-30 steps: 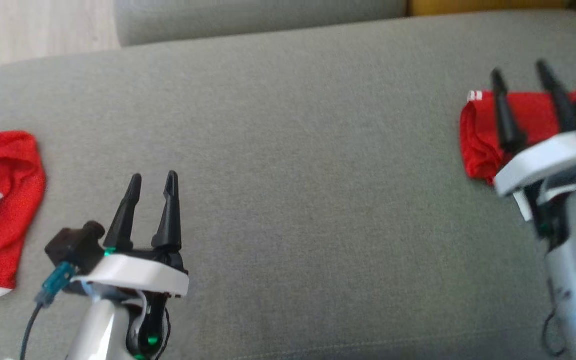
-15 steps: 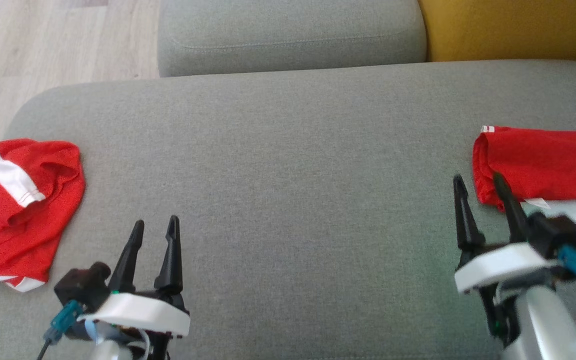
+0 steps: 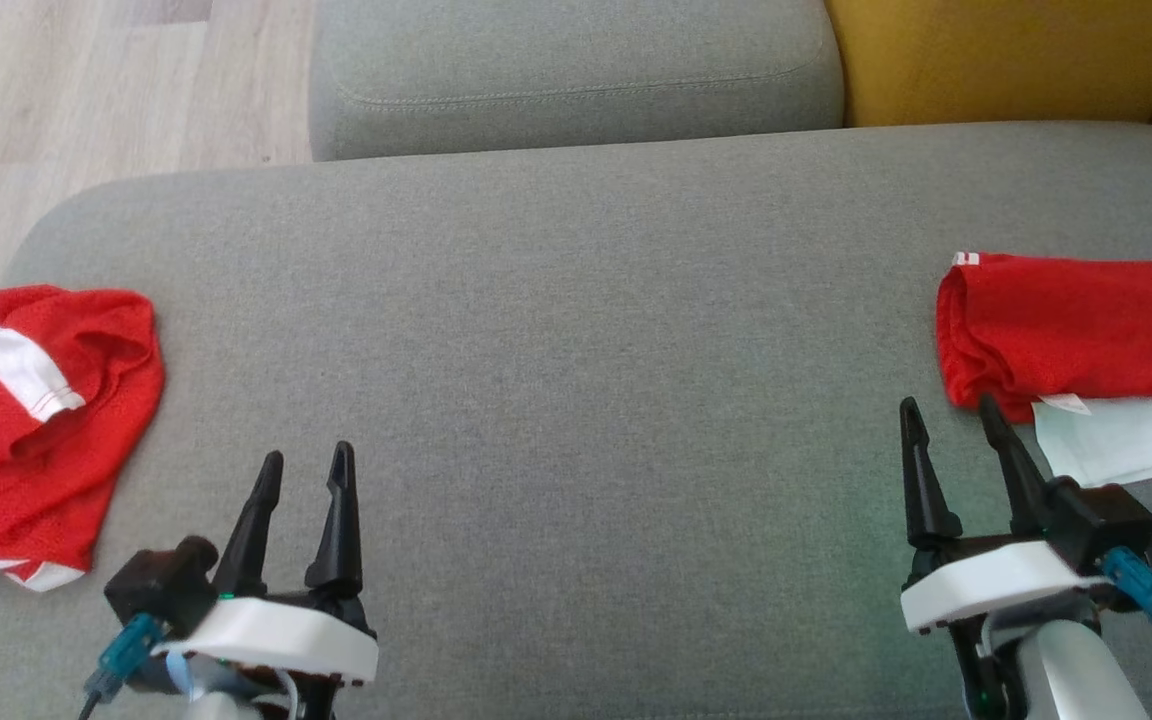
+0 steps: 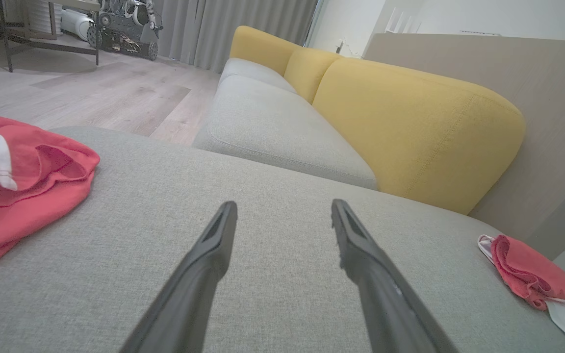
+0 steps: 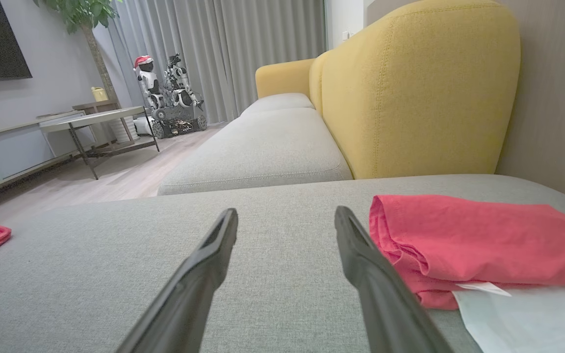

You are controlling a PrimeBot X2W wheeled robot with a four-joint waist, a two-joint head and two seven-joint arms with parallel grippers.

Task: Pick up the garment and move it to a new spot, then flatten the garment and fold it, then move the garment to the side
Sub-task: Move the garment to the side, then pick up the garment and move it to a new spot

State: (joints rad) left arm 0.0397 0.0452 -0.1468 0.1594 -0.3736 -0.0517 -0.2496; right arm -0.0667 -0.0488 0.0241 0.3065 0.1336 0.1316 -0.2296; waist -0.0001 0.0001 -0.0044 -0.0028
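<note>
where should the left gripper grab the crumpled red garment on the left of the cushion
Probably the puffed-up fold along the crumpled red garment's inner edge, beside the white band. It stands up off the grey cushion, so a finger could slip under it. Come from the cushion's middle, where the open left gripper sits, fingers straddling the fold.

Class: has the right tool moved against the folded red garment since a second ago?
Yes. The right tool drew back toward the robot, off the folded red garment.
</note>
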